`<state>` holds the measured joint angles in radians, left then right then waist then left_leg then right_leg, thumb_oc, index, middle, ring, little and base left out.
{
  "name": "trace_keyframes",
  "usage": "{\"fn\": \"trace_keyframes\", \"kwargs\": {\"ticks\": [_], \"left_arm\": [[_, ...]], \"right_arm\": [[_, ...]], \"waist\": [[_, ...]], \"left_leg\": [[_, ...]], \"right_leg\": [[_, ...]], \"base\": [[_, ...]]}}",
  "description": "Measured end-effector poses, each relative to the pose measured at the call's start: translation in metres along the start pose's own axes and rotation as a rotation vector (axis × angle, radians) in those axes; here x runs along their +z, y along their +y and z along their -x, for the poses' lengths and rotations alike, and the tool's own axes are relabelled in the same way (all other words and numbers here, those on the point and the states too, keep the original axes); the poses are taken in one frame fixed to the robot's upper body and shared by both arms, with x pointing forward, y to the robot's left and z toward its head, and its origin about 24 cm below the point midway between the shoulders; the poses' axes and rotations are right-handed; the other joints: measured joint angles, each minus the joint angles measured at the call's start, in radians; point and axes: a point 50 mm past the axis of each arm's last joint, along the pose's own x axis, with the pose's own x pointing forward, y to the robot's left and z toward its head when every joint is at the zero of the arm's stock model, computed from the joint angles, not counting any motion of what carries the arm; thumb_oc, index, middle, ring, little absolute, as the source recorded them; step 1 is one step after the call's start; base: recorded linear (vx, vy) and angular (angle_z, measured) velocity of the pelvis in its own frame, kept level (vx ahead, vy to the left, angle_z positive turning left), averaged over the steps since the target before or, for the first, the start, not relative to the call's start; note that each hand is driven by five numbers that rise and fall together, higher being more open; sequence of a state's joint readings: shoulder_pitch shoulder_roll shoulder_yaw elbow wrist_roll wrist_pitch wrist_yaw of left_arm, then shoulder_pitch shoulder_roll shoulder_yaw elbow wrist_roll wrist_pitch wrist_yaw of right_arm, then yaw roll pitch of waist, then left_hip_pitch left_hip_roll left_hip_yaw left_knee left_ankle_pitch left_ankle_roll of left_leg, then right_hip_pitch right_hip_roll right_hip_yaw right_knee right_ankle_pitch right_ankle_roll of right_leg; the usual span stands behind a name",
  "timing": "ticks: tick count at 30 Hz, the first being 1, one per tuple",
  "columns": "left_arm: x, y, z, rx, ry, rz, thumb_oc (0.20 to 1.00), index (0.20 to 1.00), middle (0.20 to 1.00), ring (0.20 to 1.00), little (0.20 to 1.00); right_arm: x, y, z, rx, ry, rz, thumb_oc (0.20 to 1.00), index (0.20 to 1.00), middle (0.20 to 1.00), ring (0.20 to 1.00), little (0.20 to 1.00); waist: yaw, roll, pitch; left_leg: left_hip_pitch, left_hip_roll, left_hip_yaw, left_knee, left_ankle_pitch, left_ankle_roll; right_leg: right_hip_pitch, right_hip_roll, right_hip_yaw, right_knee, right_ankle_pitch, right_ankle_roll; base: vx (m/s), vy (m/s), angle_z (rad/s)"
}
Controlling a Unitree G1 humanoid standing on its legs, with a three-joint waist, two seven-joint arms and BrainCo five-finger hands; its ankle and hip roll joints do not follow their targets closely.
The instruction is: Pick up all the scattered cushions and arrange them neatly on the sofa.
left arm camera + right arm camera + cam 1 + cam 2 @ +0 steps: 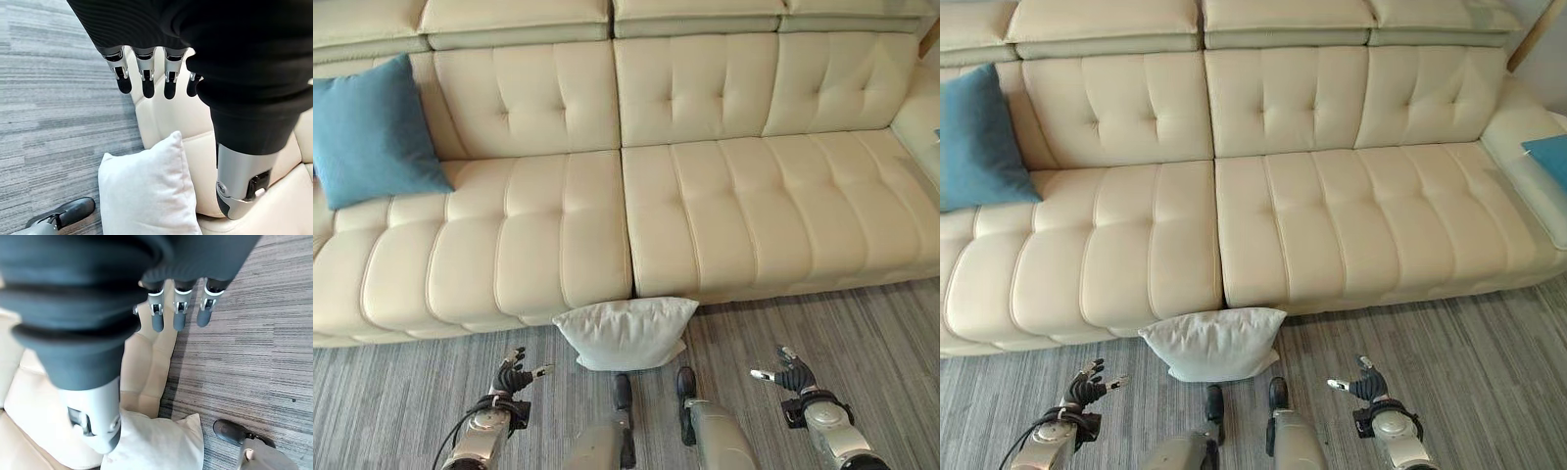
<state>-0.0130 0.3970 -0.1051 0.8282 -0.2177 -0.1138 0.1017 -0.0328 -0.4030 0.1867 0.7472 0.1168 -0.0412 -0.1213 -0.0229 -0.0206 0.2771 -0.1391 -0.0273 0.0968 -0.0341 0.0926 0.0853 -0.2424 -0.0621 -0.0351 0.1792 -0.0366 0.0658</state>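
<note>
A white cushion [625, 333] stands on the grey carpet, leaning against the front of the cream sofa [724, 215] at the seam between its two seats. It also shows in the wrist views as the white cushion [146, 191] and the white cushion [161, 443]. A blue cushion [370, 132] leans on the sofa's backrest at the far left. Another blue cushion [1549, 157] lies on the sofa's right corner section. My left hand [512, 377] hovers over the carpet to the left of the white cushion, open and holding nothing. My right hand [791, 374] hovers to its right, open and holding nothing.
Grey striped carpet [401, 392] runs along the sofa's front. The right seat of the sofa is bare.
</note>
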Motion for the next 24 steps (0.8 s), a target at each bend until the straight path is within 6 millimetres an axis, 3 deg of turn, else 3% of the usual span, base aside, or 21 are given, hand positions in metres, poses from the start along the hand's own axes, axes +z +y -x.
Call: {"fn": "trace_keyframes", "kwargs": {"ticks": [3, 4, 5, 9, 11, 13, 15, 16, 19, 21, 24], "left_arm": [[0.003, 0.003, -0.001, 0.015, -0.006, -0.004, 1.000, 1.000, 1.000, 1.000, 1.000], [0.007, 0.004, -0.003, 0.023, -0.019, -0.006, 1.000, 1.000, 1.000, 1.000, 1.000], [0.012, 0.004, -0.005, 0.027, -0.031, -0.011, 1.000, 1.000, 1.000, 1.000, 1.000], [0.059, 0.014, -0.022, 0.076, -0.143, -0.046, 1.000, 1.000, 1.000, 1.000, 1.000], [0.104, 0.019, -0.033, 0.117, -0.246, -0.026, 1.000, 1.000, 1.000, 1.000, 1.000], [0.128, 0.023, -0.036, 0.141, -0.299, 0.027, 1.000, 1.000, 1.000, 1.000, 1.000], [0.164, 0.032, -0.038, 0.176, -0.373, 0.062, 1.000, 1.000, 1.000, 1.000, 1.000], [0.173, 0.036, -0.038, 0.189, -0.393, 0.078, 1.000, 1.000, 1.000, 1.000, 1.000], [0.211, 0.051, -0.033, 0.232, -0.488, 0.066, 1.000, 1.000, 1.000, 1.000, 1.000], [0.264, 0.068, -0.021, 0.274, -0.616, 0.034, 1.000, 1.000, 1.000, 1.000, 1.000], [0.293, 0.071, -0.012, 0.280, -0.689, 0.044, 1.000, 1.000, 1.000, 1.000, 1.000]], "right_arm": [[0.017, -0.002, -0.006, -0.001, -0.051, 0.020, 1.000, 1.000, 1.000, 1.000, 1.000], [0.024, -0.003, -0.008, 0.000, -0.074, 0.039, 1.000, 1.000, 1.000, 1.000, 1.000], [0.035, -0.006, -0.011, -0.011, -0.108, 0.070, 1.000, 1.000, 1.000, 1.000, 1.000], [0.083, -0.010, -0.023, -0.043, -0.241, 0.126, 1.000, 1.000, 1.000, 1.000, 1.000], [0.132, -0.012, -0.031, -0.082, -0.349, 0.147, 1.000, 1.000, 1.000, 1.000, 1.000], [0.156, -0.015, -0.035, -0.110, -0.392, 0.157, 1.000, 1.000, 1.000, 1.000, 1.000], [0.187, -0.023, -0.036, -0.161, -0.446, 0.138, 1.000, 1.000, 1.000, 1.000, 1.000], [0.190, -0.024, -0.036, -0.174, -0.447, 0.117, 1.000, 1.000, 1.000, 1.000, 1.000], [0.222, -0.037, -0.035, -0.242, -0.498, 0.057, 1.000, 1.000, 1.000, 1.000, 1.000], [0.268, -0.063, -0.027, -0.333, -0.557, -0.008, 1.000, 1.000, 1.000, 1.000, 1.000], [0.300, -0.078, -0.015, -0.385, -0.630, -0.049, 1.000, 1.000, 1.000, 1.000, 1.000]], "waist": [[0.015, 0.003, 0.009], [0.015, -0.013, 0.021], [0.032, -0.005, 0.031], [0.031, -0.011, 0.079], [0.029, 0.000, 0.156], [0.028, 0.007, 0.188], [0.018, 0.009, 0.246], [0.013, 0.007, 0.245], [-0.004, 0.008, 0.277], [-0.018, 0.013, 0.293], [-0.024, 0.016, 0.300]], "left_leg": [[-0.046, 0.021, -0.005, 0.013, -0.042, -0.067], [-0.072, 0.015, -0.003, 0.059, -0.051, -0.071], [-0.104, 0.028, -0.004, 0.118, -0.063, -0.067], [-0.235, 0.028, -0.004, 0.149, -0.054, -0.071], [-0.329, 0.027, -0.002, 0.204, -0.051, -0.076], [-0.403, 0.028, -0.001, 0.253, -0.051, -0.076], [-0.467, 0.031, 0.002, 0.294, -0.050, -0.076], [-0.506, 0.033, 0.007, 0.319, -0.050, -0.076], [-0.632, 0.038, 0.022, 0.406, -0.061, -0.063], [-0.821, 0.039, 0.030, 0.526, -0.093, -0.046], [-0.938, 0.042, 0.035, 0.626, -0.110, -0.038]], "right_leg": [[-0.006, 0.003, -0.057, -0.063, 0.008, -0.006], [-0.010, -0.008, -0.071, -0.074, 0.035, -0.019], [-0.038, -0.004, -0.089, -0.052, 0.063, -0.031], [-0.182, -0.010, -0.087, 0.006, 0.063, -0.034], [-0.276, -0.016, -0.076, 0.063, 0.073, -0.038], [-0.346, -0.019, -0.073, 0.106, 0.073, -0.039], [-0.407, -0.021, -0.070, 0.141, 0.075, -0.048], [-0.442, -0.021, -0.065, 0.157, 0.086, -0.059], [-0.566, -0.030, -0.060, 0.236, 0.095, -0.081], [-0.755, -0.040, -0.040, 0.349, 0.067, -0.087], [-0.867, -0.046, -0.029, 0.429, 0.053, -0.093]], "base": [[-0.10, -0.116, 0.35], [-0.21, -0.105, 0.25], [-0.22, -0.074, 0.21], [-0.11, -0.026, 0.13], [-0.11, -0.024, 0.02], [-0.02, 0.002, -0.01], [-0.13, 0.020, 0.06], [-0.11, 0.017, 0.01], [-0.10, 0.051, -0.02], [-0.04, 0.057, -0.01], [0.00, 0.029, -0.07]]}}
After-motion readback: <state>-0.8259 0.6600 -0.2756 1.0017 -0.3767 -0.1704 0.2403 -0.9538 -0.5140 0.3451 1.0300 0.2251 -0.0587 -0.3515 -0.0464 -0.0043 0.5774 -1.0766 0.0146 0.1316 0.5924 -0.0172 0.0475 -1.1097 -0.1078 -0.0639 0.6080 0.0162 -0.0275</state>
